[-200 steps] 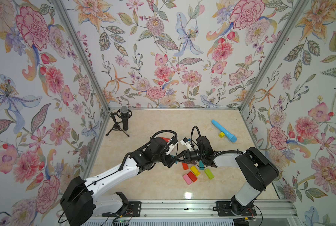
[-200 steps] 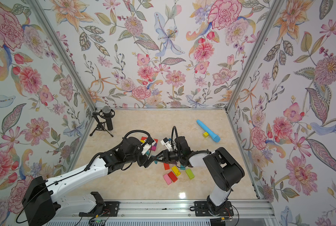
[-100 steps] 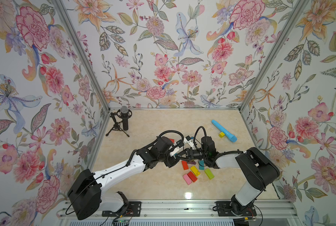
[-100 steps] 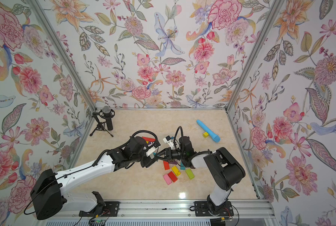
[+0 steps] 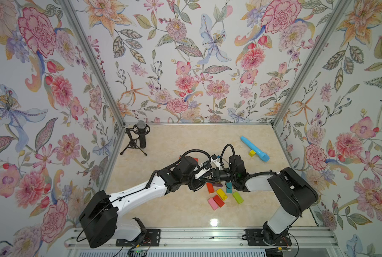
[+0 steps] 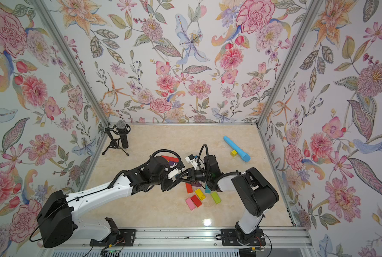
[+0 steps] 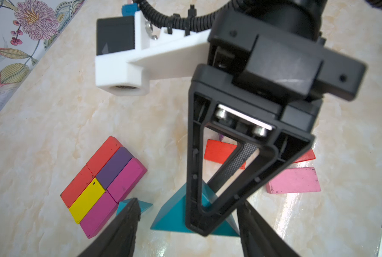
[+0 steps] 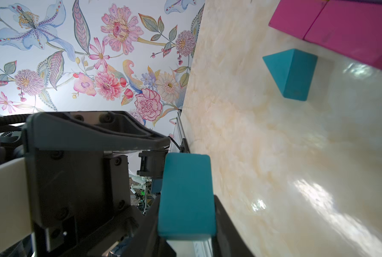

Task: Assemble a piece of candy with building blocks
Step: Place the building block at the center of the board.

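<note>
Marble-patterned table [image 5: 174,213] runs bare from the front rail to a loose cluster of building blocks. A pink brick [image 5: 212,203] and a red brick [image 5: 218,200] lie edge to edge, with a yellow brick [image 5: 221,193], a green brick [image 5: 238,197] and an orange brick [image 5: 210,187] just beyond.

Past these our two arms meet tip to tip. Our right gripper [image 7: 198,227] is clamped on a teal wedge [image 8: 186,189]; we cannot tell whether the wedge's base rests on the marble. Our left gripper [image 7: 187,201] has its fingers [image 7: 127,213] spread to either side of that wedge and grips nothing.

A second teal wedge [image 8: 292,75] lies close by, a narrow gap off the edge of the six-brick slab [image 7: 104,184], whose red, purple, magenta and yellow pieces sit flush.

Farther back the marble opens wide. A light-blue tube [image 5: 254,148] with a yellow cube [image 5: 252,153] against it lies toward the right wall, and a microphone stand [image 5: 141,135] fills the back left corner.
</note>
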### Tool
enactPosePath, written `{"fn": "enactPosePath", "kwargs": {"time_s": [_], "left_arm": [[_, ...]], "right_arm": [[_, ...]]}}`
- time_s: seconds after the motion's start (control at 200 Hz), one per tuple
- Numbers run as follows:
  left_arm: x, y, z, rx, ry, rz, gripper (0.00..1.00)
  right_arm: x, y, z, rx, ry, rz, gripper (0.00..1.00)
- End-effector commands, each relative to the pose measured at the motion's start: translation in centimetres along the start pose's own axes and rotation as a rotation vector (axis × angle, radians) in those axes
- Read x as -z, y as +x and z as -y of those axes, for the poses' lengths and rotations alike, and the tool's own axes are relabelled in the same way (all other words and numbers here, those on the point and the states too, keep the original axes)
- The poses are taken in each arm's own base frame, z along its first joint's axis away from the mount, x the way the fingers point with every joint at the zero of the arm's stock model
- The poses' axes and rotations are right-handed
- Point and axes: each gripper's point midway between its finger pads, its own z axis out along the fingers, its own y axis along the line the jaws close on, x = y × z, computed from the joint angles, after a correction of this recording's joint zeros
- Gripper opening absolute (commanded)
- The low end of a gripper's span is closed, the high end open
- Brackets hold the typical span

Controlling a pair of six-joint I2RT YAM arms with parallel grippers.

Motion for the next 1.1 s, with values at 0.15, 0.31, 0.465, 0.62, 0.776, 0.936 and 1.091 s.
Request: {"fn": "enactPosePath", "kwargs": {"time_s": [0.15, 0.31, 0.465, 0.62, 0.776, 0.936, 1.091], "left_arm": [[-0.9, 1.1, 0.6, -0.033, 0.009, -0.031, 0.73], [-1.2, 0.9, 0.7, -0.026, 0.019, -0.021, 0.56], [-1.2, 1.0, 0.7, -0.017, 0.018, -0.017, 0.35], [-1.0, 1.1, 0.6, -0.012, 0.007, -0.014, 0.19], [-0.8, 0.8, 0.2, 0.001, -0.015, -0.007, 0.11], [-0.9, 0.3, -0.4, 0.026, -0.034, 0.005, 0.05], [-1.1, 0.1, -2.4, 0.115, -0.080, 0.004, 0.02]], "right_arm": [[0.0, 0.4, -1.2, 0.015, -0.049, -0.012, 0.25], [0.0, 0.5, -1.2, 0.014, -0.049, -0.013, 0.25], [0.1, 0.4, -1.1, 0.011, -0.046, -0.005, 0.25], [0.0, 0.0, -1.4, 0.009, -0.053, 0.005, 0.32], [0.2, -0.9, -1.8, 0.014, -0.043, 0.036, 0.62], [0.6, -2.0, -1.4, 0.018, -0.004, 0.088, 0.80], [3.2, -2.5, 2.3, -0.011, 0.193, 0.172, 0.86]]}}
